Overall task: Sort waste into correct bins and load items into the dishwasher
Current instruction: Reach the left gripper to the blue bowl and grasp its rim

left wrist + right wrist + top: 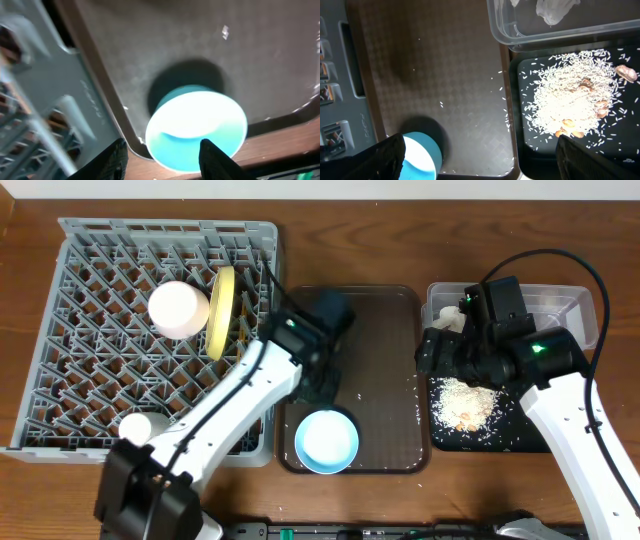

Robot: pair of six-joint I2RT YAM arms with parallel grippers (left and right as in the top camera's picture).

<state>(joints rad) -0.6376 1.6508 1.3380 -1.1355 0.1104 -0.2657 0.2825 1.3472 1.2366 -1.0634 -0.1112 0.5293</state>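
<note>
The light blue bowl [327, 442] sits at the near edge of the brown serving tray [385, 330], and the left gripper [162, 150] hangs just behind it. Its jaws are spread, one dark finger on each side of the bowl's near rim in the wrist view, and I can't tell whether either one touches it. The bowl looks empty (glare washes out its inside).

The right gripper [480, 150] hovers above the seam between the serving tray and the black tray [445, 435]. Its jaws are wide apart with nothing between them.

The black tray holds a spread pile of whitish crumbs [570, 100] with a few tan bits, and stray grains lie on the serving tray too. Behind it the clear container [585, 310] holds a crumpled white tissue [552, 10], cut off by the top edge of the right wrist view.

At the left of the bench [330, 240], the grey dish rack [100, 360] carries a yellow plate [222, 312] standing on edge and a white bowl [178, 308] just beside it. A second white round thing [135, 427] sits near the rack's front edge, partly behind the left arm, and I can't make out what it is.
</note>
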